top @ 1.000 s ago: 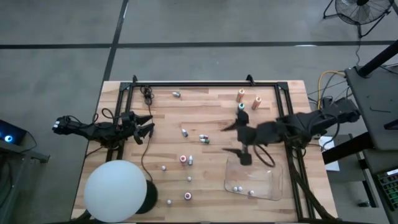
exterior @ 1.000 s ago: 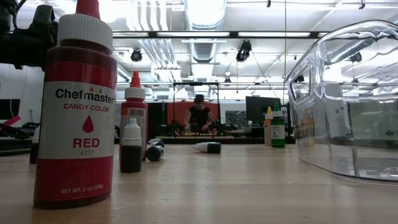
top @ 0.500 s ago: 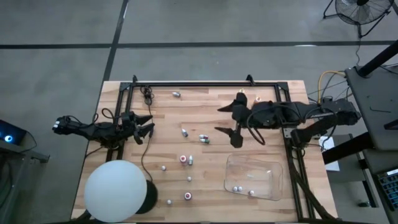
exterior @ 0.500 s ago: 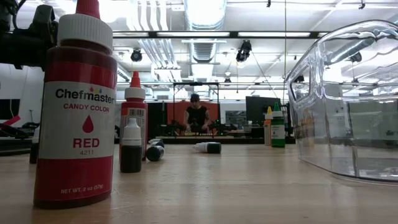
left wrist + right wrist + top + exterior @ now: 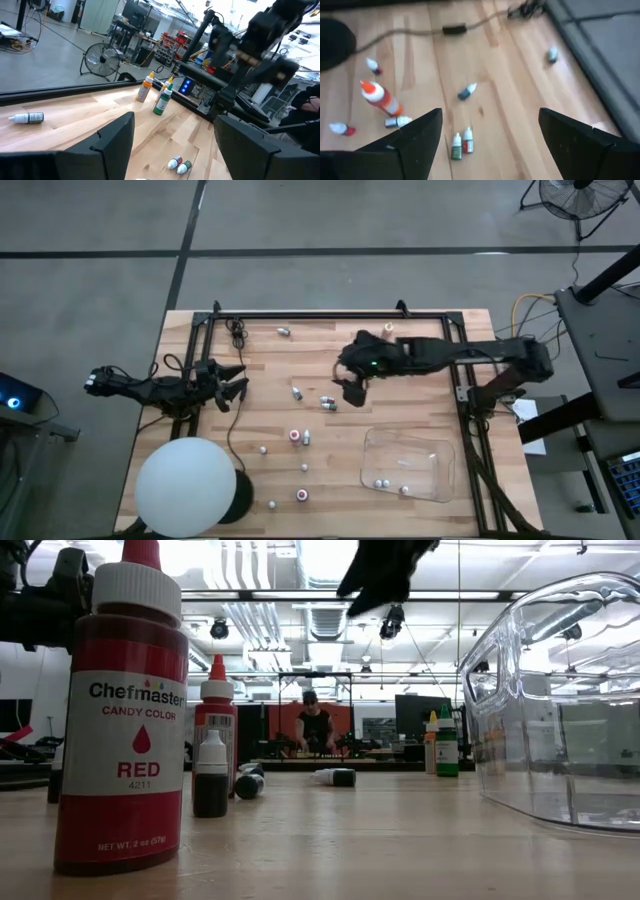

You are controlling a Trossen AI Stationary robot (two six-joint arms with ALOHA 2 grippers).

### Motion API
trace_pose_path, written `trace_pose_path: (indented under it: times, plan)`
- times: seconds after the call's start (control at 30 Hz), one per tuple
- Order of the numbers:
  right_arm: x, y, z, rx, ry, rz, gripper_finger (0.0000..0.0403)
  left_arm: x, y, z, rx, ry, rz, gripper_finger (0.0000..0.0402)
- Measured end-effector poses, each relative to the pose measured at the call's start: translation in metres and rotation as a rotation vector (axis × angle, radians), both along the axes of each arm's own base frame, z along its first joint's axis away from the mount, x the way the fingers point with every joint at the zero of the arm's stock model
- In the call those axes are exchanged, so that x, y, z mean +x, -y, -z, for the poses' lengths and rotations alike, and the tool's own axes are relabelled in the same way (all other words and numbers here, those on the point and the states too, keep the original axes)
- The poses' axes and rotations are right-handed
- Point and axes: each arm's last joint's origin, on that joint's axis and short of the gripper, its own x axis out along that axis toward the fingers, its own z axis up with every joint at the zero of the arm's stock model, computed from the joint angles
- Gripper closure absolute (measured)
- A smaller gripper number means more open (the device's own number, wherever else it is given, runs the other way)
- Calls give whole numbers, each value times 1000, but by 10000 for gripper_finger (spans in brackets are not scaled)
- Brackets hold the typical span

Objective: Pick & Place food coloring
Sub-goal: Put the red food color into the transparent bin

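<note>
Small food coloring bottles lie and stand scattered over the wooden table: a lying pair, one, one far back, and several toward the near edge. Three more are in the clear tray. My right gripper hangs open above the table's middle, slanting down, just right of the lying pair and touching nothing. My left gripper waits open at the table's left edge, level, with nothing between its fingers.
A big white ball stands at the near left corner. A dark frame runs along the far edge and both sides. Upright orange and green bottles stand at the far right. In the low view a tall red bottle stands close by.
My right gripper has swung from above the tray's far edge toward the table's left and a little farther back, sinking and tipping down, so its fingers now show at the top of the low view. It has stayed open. No bottle has moved.
</note>
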Motion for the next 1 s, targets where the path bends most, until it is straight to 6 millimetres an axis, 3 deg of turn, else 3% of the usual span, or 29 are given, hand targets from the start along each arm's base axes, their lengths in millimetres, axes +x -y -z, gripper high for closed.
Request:
trace_pose_path:
  times: [0.43, 0.6, 1.0]
  plan:
    - [45, 15, 94, 134, -262, -17, 83, 0, 0, 0, 0, 0, 0, 157]
    - [54, 22, 113, 166, -306, -7, 83, 0, 0, 0, 0, 0, 0, 157]
    - [85, 38, 136, 212, -376, -23, 91, 0, 0, 0, 0, 0, 0, 157]
